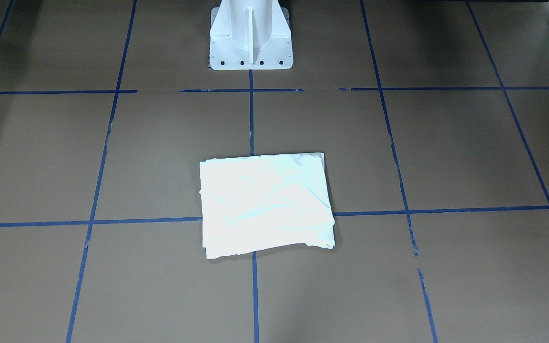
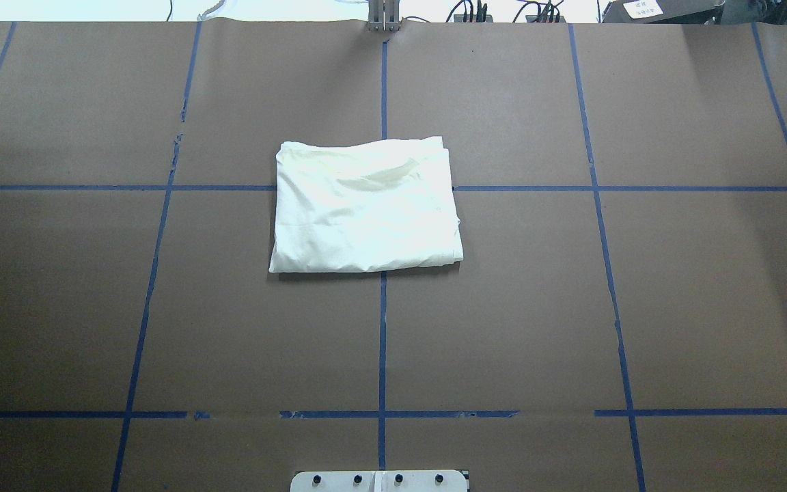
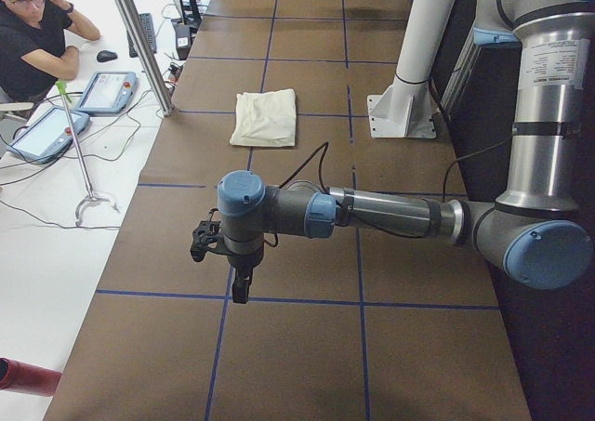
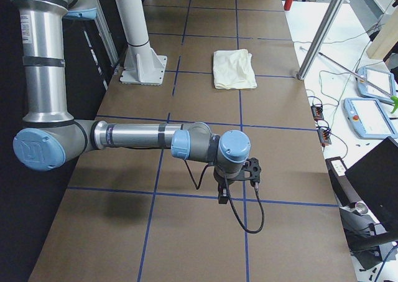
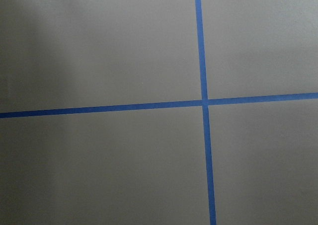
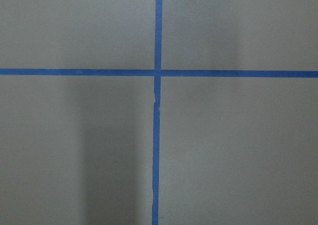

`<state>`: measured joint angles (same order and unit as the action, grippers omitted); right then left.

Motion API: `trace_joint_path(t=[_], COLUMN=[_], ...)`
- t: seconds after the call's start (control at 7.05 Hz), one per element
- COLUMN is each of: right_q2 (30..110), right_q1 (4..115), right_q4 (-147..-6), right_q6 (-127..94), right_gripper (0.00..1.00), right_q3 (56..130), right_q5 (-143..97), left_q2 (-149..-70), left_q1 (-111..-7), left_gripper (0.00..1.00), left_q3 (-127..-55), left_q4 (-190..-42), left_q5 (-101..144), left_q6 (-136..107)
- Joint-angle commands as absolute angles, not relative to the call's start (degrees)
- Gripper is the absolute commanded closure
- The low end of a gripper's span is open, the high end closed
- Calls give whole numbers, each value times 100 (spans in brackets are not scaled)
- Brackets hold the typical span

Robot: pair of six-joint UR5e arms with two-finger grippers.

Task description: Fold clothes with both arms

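Observation:
The cream-white shirt (image 2: 366, 205) lies folded into a flat rectangle at the middle of the brown table, plain side up; no print shows. It also shows in the front-facing view (image 1: 266, 205) and both side views (image 3: 266, 117) (image 4: 234, 69). No gripper touches it. My left gripper (image 3: 240, 289) hangs above the table near its left end, far from the shirt. My right gripper (image 4: 222, 198) hangs above the table near its right end. Both show only in the side views, so I cannot tell whether they are open or shut.
The white pedestal base (image 1: 250, 35) stands at the robot's side of the table. Blue tape lines (image 2: 382, 342) grid the brown table top. An operator (image 3: 33, 35) sits beyond the far edge with tablets (image 3: 107, 91) and cables on a white bench.

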<state>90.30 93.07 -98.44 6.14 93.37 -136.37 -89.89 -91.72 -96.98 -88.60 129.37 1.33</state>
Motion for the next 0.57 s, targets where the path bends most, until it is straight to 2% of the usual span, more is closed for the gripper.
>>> trace_joint_path(t=[0.0,0.43], right_q2=[9044,8983], right_q1=[9308,9308], right_q4=[-9844,-9835], right_q6=[606,606], right_gripper=[0,0], right_q3=[9378,9360], right_q5=[-13641,-13641], left_q2=[-8991,-8991], left_q1=[-9167,-9167], left_gripper=[0,0], left_q3=[-9694,-9703], left_q4=[-8859,-8868], left_q5=[12937,12937], left_q6=[149,149])
